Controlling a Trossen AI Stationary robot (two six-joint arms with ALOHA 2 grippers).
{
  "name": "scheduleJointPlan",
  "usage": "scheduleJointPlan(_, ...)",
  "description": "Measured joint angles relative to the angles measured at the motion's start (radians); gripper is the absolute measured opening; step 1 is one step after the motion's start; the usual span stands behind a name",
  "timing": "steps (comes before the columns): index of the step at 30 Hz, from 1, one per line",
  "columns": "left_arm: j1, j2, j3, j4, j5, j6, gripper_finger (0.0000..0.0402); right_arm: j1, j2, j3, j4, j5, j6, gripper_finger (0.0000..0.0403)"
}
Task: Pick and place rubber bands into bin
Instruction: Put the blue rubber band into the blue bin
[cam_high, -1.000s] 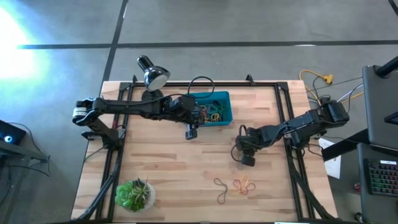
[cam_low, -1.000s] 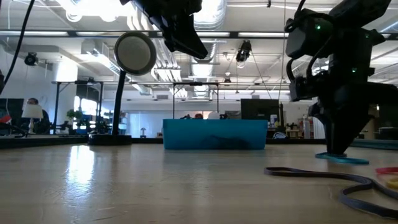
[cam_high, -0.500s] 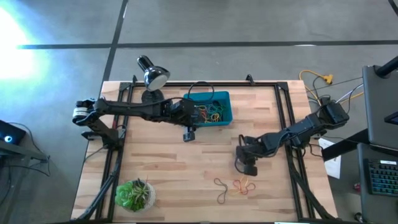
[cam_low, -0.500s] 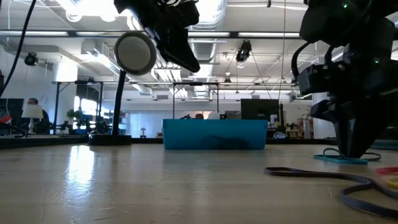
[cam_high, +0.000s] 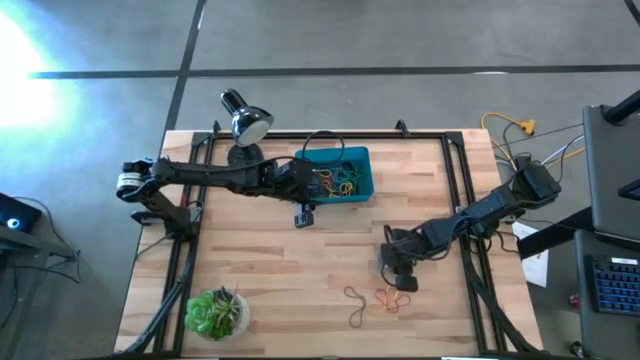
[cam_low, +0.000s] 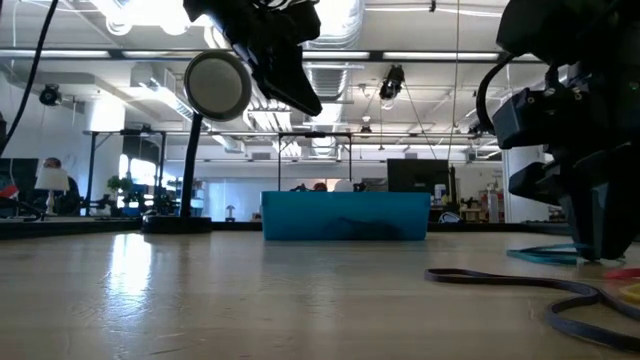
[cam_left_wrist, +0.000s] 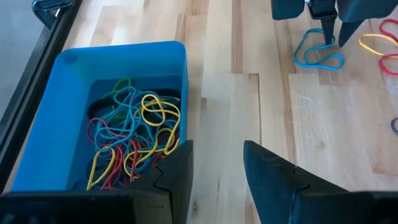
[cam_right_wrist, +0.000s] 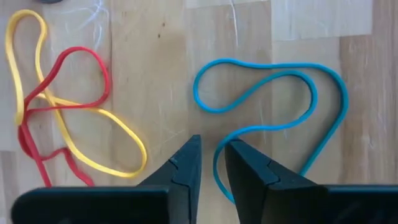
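Plainly, the risk was a miss: the right claw (cam_right_wrist: 209, 163), its fingers nearly together with only a slim gap and nothing held, could slide over the flat blue rubber band (cam_right_wrist: 273, 118) on the desk (cam_high: 300, 270). That band lay just ahead of its tips. Over the bin (cam_left_wrist: 118, 62), the left claw (cam_left_wrist: 214, 171) hung spread, empty.

A blue rubber band (cam_right_wrist: 267, 118) is lying flat in a wavy loop just ahead of the right tool (cam_right_wrist: 211, 163), with yellow and red bands (cam_right_wrist: 59, 118) tangling beside it; the teal bin (cam_left_wrist: 74, 81), holding a heap of mixed bands (cam_left_wrist: 134, 140), is sitting just ahead of the left tool (cam_left_wrist: 214, 165)
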Motion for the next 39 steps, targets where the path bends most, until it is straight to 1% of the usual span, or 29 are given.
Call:
scheduleJointPlan(2, 0.000, 0.000, 0.000, 0.000, 0.000, 0.000, 0.0125, 0.000, 0.003, -0.004, 0.002, 0.004, 0.002, 0.0057)
scheduleJointPlan(5, 0.000, 0.000, 0.000, 0.000, 0.000, 0.000, 0.0125, 0.000, 0.005, -0.004, -0.001, 0.013, 0.005, 0.0020)
scheduleJointPlan(6, 0.000, 0.000, 0.000, 0.000, 0.000, -0.001, 0.0125, 0.000, 0.004, -0.004, -0.001, 0.016, 0.005, 0.0015)
scheduleJointPlan(11, 0.000, 0.000, 0.000, 0.000, 0.000, -0.001, 0.0125, 0.000, -0.013, -0.005, -0.002, 0.023, 0.026, 0.0008)
scheduleJointPlan(14, 0.000, 0.000, 0.001, 0.000, 0.000, -0.002, 0.0125, 0.000, -0.040, -0.002, -0.023, 0.029, 0.040, 0.0008)
scheduleJointPlan(16, 0.000, 0.000, 0.002, 0.001, 0.000, -0.001, 0.0125, 0.000, -0.072, 0.023, -0.030, 0.051, 0.040, 0.0008)
scheduleJointPlan(19, 0.000, 0.000, 0.002, 0.001, 0.000, 0.000, 0.0125, -0.001, -0.125, 0.071, -0.069, 0.118, 0.035, 0.0008)
scheduleJointPlan(24, 0.000, 0.000, 0.002, 0.025, 0.000, 0.000, 0.0125, -0.022, -0.215, 0.160, -0.138, 0.277, -0.022, 0.0008)
scheduleJointPlan(29, 0.000, 0.000, 0.002, 0.082, 0.000, 0.000, 0.0125, -0.087, -0.279, 0.238, -0.167, 0.433, -0.112, 0.0008)
scheduleJointPlan(31, 0.000, 0.000, 0.002, 0.097, 0.000, 0.000, 0.0125, -0.124, -0.295, 0.271, -0.164, 0.479, -0.160, 0.0008)
scheduleJointPlan(36, 0.000, 0.000, 0.003, 0.117, 0.000, -0.001, 0.0125, -0.252, -0.293, 0.350, -0.165, 0.538, -0.302, 0.0008)
scheduleJointPlan(39, -0.001, 0.000, 0.003, 0.120, 0.001, -0.028, 0.0125, -0.345, -0.272, 0.394, -0.149, 0.542, -0.391, 0.0008)
